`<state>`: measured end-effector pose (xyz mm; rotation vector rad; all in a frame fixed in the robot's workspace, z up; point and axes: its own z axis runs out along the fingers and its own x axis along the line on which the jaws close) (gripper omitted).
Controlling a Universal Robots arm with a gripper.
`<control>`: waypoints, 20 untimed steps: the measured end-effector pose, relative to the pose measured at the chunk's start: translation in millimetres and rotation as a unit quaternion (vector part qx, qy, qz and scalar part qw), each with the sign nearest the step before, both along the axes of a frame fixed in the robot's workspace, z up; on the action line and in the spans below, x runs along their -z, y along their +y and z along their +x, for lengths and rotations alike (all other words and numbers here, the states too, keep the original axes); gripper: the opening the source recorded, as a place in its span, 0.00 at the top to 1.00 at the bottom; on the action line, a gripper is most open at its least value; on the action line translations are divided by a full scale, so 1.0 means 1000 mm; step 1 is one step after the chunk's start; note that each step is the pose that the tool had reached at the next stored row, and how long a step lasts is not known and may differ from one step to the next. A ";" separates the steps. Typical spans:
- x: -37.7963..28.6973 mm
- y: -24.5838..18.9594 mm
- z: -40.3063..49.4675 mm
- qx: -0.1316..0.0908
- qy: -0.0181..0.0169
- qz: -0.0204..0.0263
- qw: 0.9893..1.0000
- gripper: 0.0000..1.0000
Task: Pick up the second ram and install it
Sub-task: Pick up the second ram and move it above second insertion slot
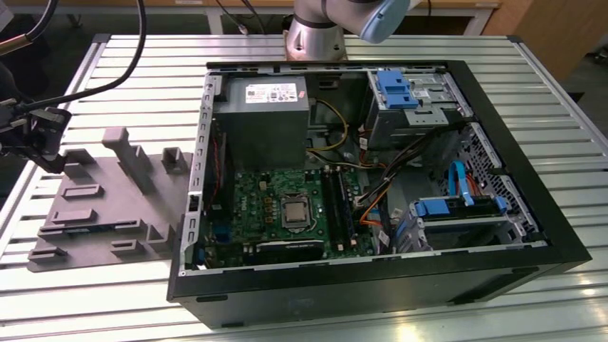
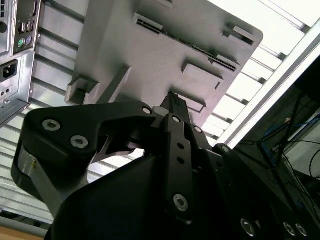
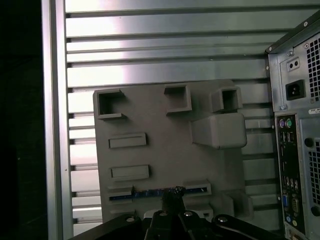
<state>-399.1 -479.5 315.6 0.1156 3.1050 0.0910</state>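
The gripper (image 3: 172, 193), fingers apparently pinched together on nothing, hangs over the second ram (image 3: 147, 192), lying in the grey tray (image 1: 105, 214) along its 6 o'clock edge in the exterior view; the open computer case (image 1: 380, 288) stands at the tray's 3 o'clock.

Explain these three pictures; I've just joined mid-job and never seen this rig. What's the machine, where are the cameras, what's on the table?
The machine is one robot arm standing on a slatted metal table. The exterior view comes from a camera off the arm; both wrist views come from cameras riding near its gripper. On the table lies an open computer case and, at the exterior view's left, a light grey plastic tray. The gripper hangs over that tray, at the ram stick lying between two of its raised blocks. Whether it grips the stick, I cannot tell.
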 end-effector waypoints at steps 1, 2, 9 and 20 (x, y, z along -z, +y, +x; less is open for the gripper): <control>0.0000 0.0000 0.0000 -0.001 0.000 0.000 1.000 0.89; 0.0000 0.0000 0.0000 -0.002 0.000 0.000 1.000 0.89; 0.0000 0.0000 0.0000 -0.025 0.000 0.000 1.000 0.89; 0.0000 0.0000 -0.0001 -0.063 0.000 0.000 0.998 0.89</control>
